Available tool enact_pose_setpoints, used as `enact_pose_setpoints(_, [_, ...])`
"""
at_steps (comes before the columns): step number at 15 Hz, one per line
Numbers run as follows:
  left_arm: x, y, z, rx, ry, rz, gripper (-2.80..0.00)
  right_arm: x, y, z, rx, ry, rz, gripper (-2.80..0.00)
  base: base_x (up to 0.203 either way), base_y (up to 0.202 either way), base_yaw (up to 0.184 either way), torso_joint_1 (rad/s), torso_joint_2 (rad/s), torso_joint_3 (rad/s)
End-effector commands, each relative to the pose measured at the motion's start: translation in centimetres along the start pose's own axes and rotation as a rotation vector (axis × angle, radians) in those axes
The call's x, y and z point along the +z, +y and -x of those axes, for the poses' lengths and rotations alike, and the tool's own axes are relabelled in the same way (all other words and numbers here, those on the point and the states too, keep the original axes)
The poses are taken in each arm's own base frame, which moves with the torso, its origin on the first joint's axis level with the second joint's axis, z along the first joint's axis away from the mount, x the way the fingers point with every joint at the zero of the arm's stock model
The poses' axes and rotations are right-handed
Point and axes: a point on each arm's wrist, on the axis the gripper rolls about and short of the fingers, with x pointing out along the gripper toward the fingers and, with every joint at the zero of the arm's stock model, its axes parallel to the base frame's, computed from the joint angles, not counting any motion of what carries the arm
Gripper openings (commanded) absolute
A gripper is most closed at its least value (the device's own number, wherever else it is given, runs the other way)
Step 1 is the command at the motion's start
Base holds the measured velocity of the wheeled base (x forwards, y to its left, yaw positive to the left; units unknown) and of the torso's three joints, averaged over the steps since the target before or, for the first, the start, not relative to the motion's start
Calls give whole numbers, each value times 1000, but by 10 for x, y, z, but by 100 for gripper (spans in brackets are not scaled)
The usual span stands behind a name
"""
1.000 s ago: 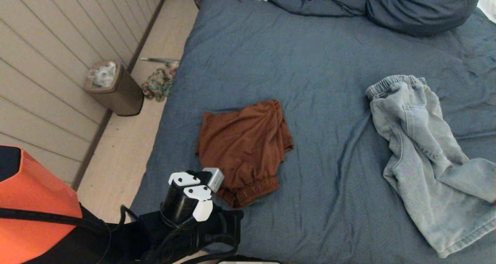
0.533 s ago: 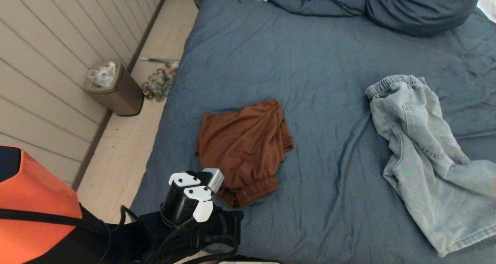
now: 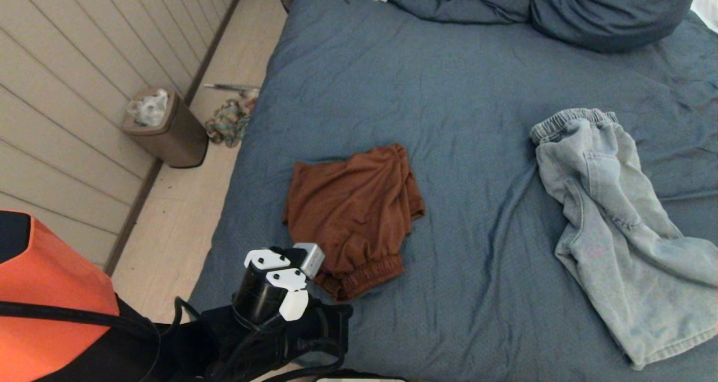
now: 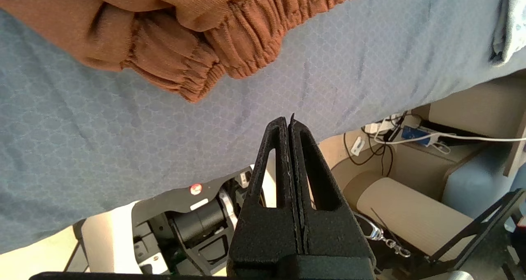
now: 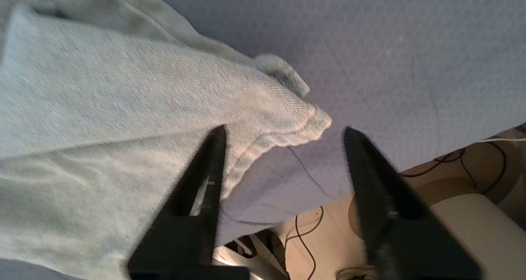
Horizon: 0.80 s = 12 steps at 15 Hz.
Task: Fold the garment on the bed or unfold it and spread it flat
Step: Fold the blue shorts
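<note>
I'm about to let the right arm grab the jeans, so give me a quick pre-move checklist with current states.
1. Right gripper open: ok.
2. Jeans hem corner between its fingers: ok, not yet pinched.
3. Jeans spread flat: not ok, rumpled.
4. Left gripper shut, empty, near the bed edge, short of the brown shorts: ok.
5. Shorts apart from jeans: ok.

Shorts (image 3: 353,219) on bed (image 3: 449,90) left of jeans (image 3: 611,225); bin (image 3: 165,129) probably on floor, left.
</note>
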Motion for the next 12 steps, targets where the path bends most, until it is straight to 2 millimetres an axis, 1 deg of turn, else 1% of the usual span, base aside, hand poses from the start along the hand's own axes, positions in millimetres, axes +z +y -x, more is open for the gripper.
enact_pose_setpoints(1, [0,0,0,-1,-3,4,-280,-7,-1,-4,11,24,-10,0,0,0,0,0,0,0])
enact_pose_setpoints(2, [0,0,0,-2,-5,4,-280,-10,-1,-6,14,31,-7,0,0,0,0,0,0,0])
enact_pose_setpoints(3, [0,0,0,-2,-5,4,-280,-17,-1,-10,23,55,-1,0,0,0,0,0,0,0])
enact_pose_setpoints(5, [1,0,0,-3,-6,4,-280,-23,-3,-20,38,83,-9,0,0,0,0,0,0,0])
enact_pose_setpoints(6, [2,-1,1,-4,-13,4,-280,-23,0,-20,47,86,-8,0,0,0,0,0,0,0])
enact_pose_setpoints(7, [7,-3,3,-10,-34,5,-280,-21,8,-17,59,84,-1,0,0,0,0,0,0,0])
enact_pose_setpoints(8, [12,-4,5,-8,-59,3,-280,-17,19,-11,75,70,11,0,0,0,0,0,0,0])
enact_pose_setpoints(9, [22,-7,9,-18,-96,1,-280,-10,35,0,104,44,13,0,0,0,0,0,0,0])
enact_pose_setpoints(11, [46,-12,16,-30,-166,7,-280,9,78,24,196,-25,4,0,0,0,0,0,0,0])
enact_pose_setpoints(12, [57,-14,23,-28,-184,11,-280,19,101,39,231,-65,10,-280,0,0,0,0,0,0])
